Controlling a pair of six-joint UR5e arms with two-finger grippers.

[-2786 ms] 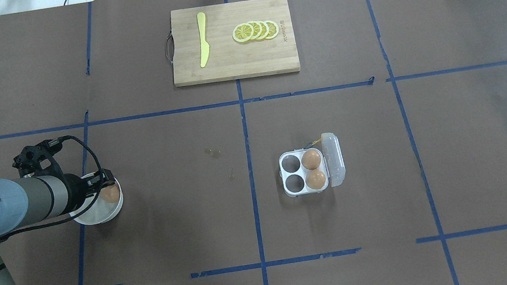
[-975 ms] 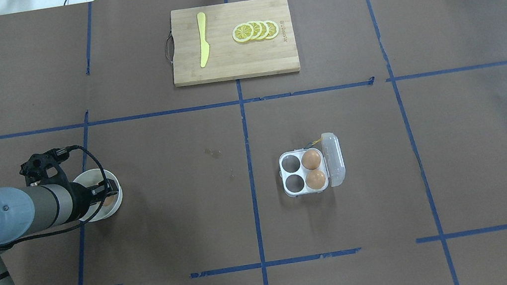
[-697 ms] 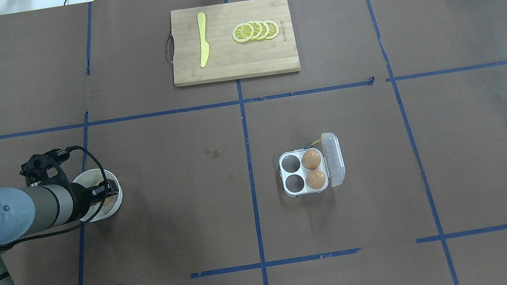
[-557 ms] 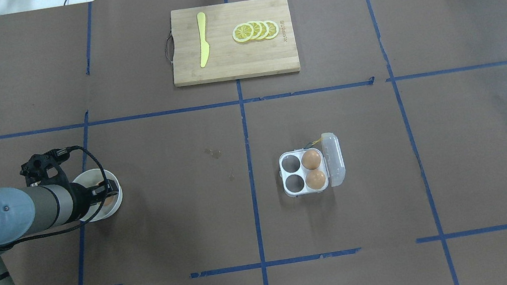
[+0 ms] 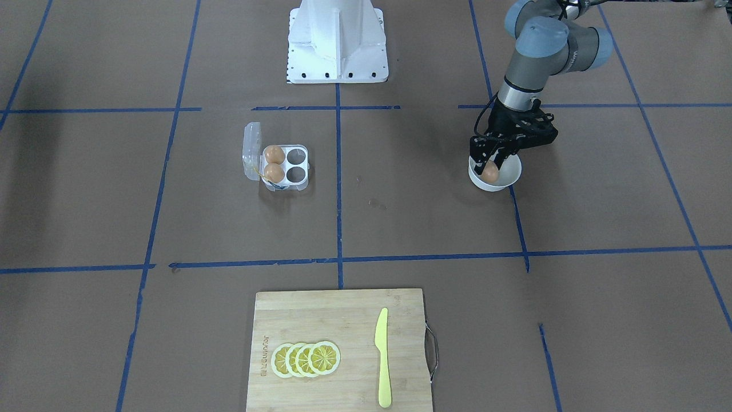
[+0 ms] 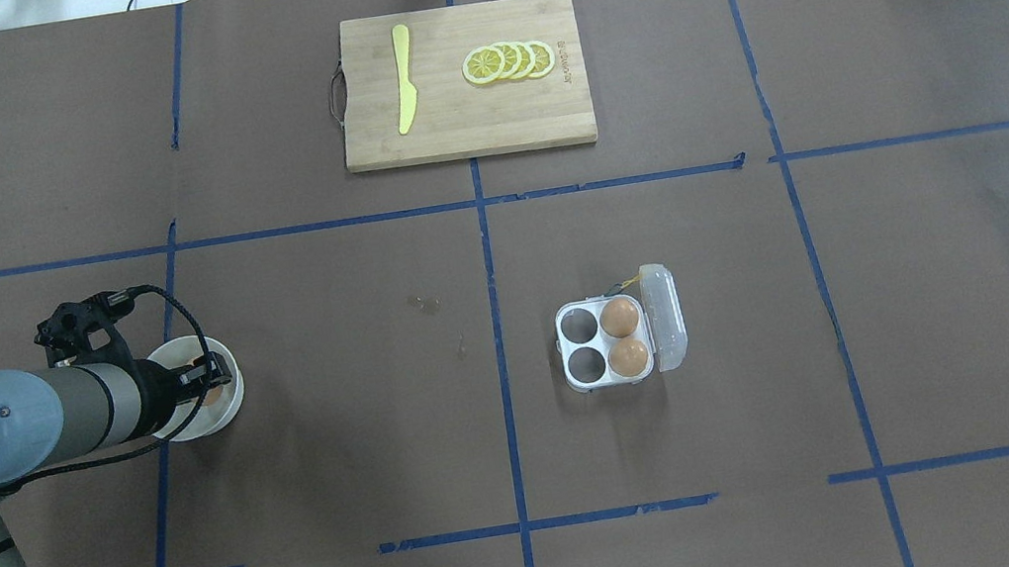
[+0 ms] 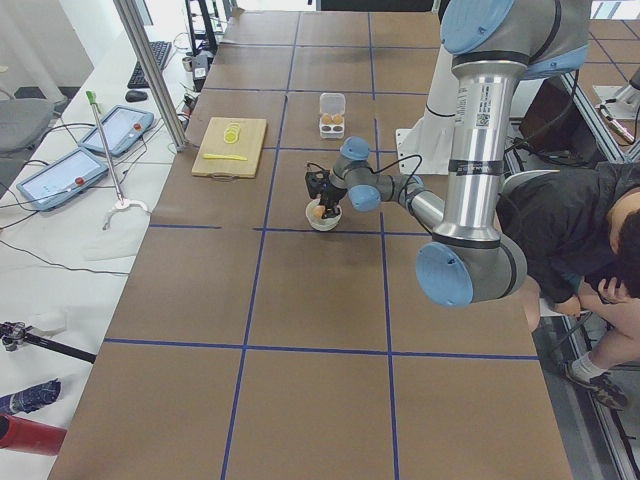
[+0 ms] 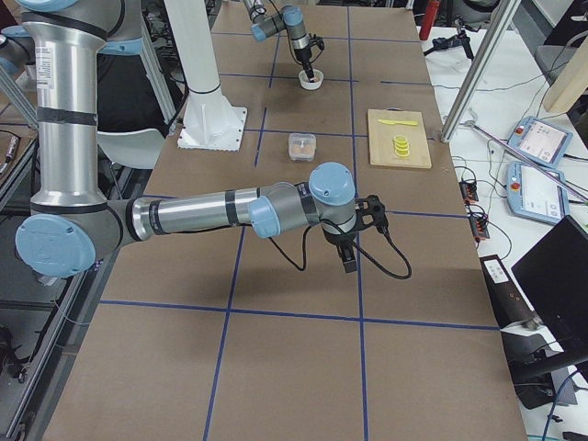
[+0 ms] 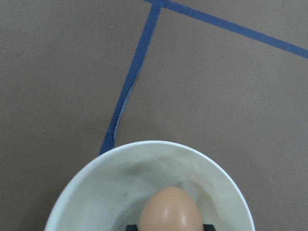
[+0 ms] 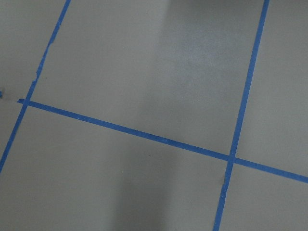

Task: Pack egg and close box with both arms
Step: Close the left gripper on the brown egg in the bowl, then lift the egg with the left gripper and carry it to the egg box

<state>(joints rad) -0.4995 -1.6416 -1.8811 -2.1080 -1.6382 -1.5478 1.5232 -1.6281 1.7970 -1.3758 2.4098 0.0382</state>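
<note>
The egg [image 9: 169,211] is orange-brown and sits between my left gripper's fingertips [image 9: 131,226], over the white bowl [image 9: 115,178]. My left gripper [image 5: 490,165] reaches down into the bowl [image 5: 506,178] and is shut on the egg [image 5: 490,171]. From overhead, the gripper [image 6: 205,388] hides most of the egg. The clear box [image 6: 601,341] stands open, with its lid [image 6: 666,314] folded to the right, two brown eggs in its right cells and two empty left cells. My right gripper [image 8: 350,265] hovers over bare table far from the box; I cannot tell whether it is open or shut.
A wooden cutting board [image 6: 540,118] with a yellow knife [image 6: 403,78] and lemon slices [image 6: 509,61] lies at the far middle. The white fixed stand [image 5: 337,40] is at the robot's base. A person [image 7: 580,250] sits beside the table.
My left gripper came down into the bowl and closed around the egg. In the last half second the left arm shifted slightly. The box has not moved.
</note>
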